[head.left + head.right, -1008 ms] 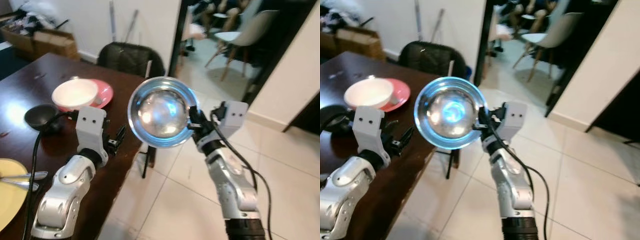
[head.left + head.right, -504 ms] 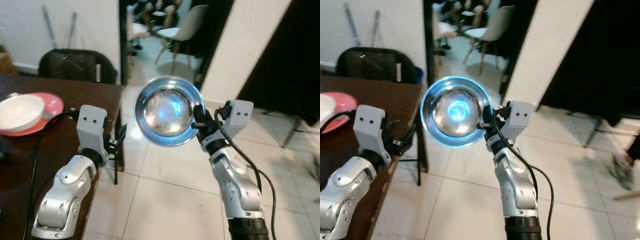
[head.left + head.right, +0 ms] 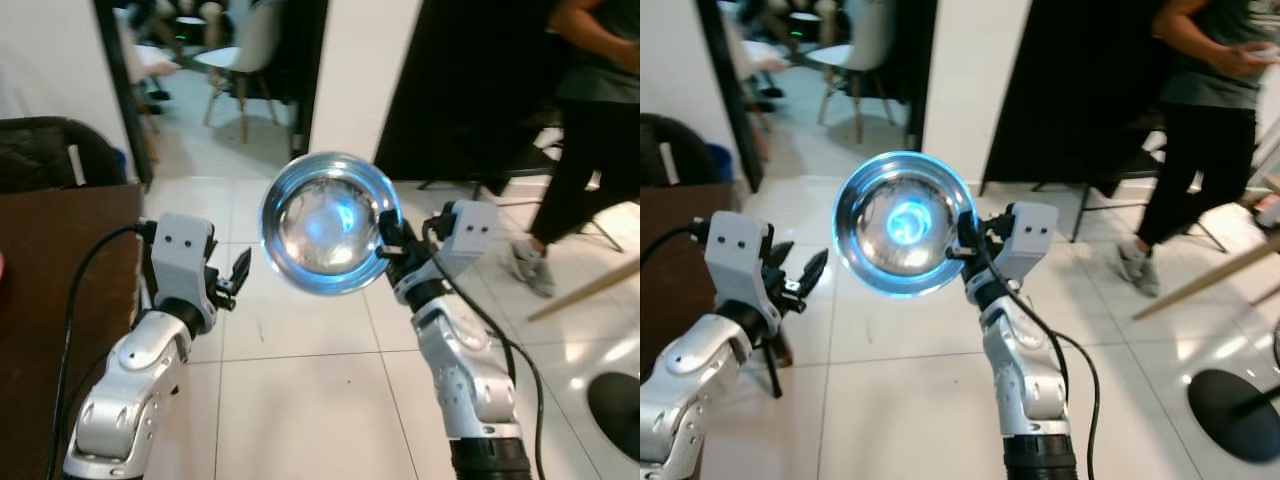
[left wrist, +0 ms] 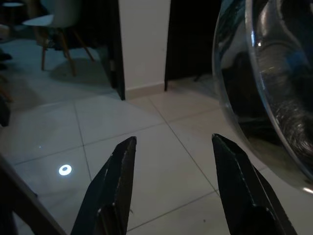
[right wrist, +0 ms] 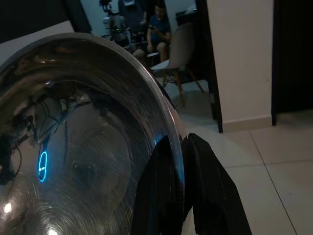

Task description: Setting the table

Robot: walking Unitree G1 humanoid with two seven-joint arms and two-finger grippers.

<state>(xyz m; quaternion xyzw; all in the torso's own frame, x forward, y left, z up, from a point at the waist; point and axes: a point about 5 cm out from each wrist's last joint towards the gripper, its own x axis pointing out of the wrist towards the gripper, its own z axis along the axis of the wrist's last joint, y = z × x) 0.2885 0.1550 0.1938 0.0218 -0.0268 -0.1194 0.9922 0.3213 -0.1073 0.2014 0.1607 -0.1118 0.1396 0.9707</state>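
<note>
A shiny steel bowl (image 3: 325,222) is held up at chest height with its hollow facing me. My right gripper (image 3: 383,243) is shut on the bowl's right rim; in the right wrist view its fingers (image 5: 195,196) pinch the rim (image 5: 161,117). My left gripper (image 3: 236,275) is open and holds nothing, raised beside the bowl's lower left. The left wrist view has its two black fingers (image 4: 117,181) spread apart over the tiled floor, with the bowl's edge (image 4: 259,93) close by.
The dark wooden table's corner (image 3: 60,300) is at the left, with a black chair (image 3: 50,155) behind it. A person (image 3: 590,130) in dark clothes stands at the right on the white tiles. A doorway (image 3: 215,70) with a white chair lies ahead. A black round base (image 3: 615,400) sits at lower right.
The view has swung right: the table and its plates have slid out to the left, and the person has come into view. Both arms and the bowl keep their pose.
</note>
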